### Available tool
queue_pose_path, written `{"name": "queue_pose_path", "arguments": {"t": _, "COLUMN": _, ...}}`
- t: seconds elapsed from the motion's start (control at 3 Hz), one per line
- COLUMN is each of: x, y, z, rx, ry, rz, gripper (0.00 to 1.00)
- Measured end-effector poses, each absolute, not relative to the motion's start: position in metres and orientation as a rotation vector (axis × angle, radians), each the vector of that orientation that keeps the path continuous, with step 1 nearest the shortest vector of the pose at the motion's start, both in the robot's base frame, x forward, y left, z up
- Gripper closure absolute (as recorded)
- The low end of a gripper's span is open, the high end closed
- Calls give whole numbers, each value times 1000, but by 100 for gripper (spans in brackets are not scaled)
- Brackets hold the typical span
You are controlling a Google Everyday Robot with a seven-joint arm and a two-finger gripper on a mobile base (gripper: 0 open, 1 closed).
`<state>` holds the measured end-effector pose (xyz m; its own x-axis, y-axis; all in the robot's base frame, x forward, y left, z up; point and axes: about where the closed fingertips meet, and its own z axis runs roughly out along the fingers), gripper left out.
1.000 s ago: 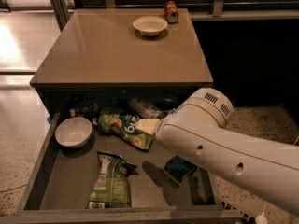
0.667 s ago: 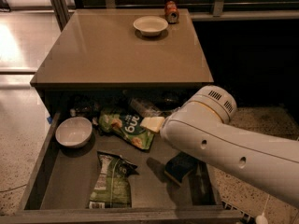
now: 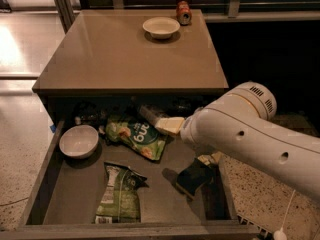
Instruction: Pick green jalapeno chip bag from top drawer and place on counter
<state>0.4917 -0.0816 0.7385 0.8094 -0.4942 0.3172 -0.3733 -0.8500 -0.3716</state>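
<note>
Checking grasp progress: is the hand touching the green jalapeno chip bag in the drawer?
Apart. The camera view shows the hand at the right of the top drawer, with bare floor between it and the green jalapeno chip bag.

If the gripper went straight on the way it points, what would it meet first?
Probably the bare floor of the top drawer: the gripper sits in its right part, aimed down-left, with the green jalapeno chip bag apart to the left. Depth is unclear.
</note>
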Motion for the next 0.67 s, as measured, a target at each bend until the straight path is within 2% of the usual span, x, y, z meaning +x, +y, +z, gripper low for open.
{"name": "queue_pose_path", "arguments": {"t": 0.67, "x": 508, "y": -110, "z": 768, "rx": -2595, "ry": 671, "rz": -503, "gripper": 0}}
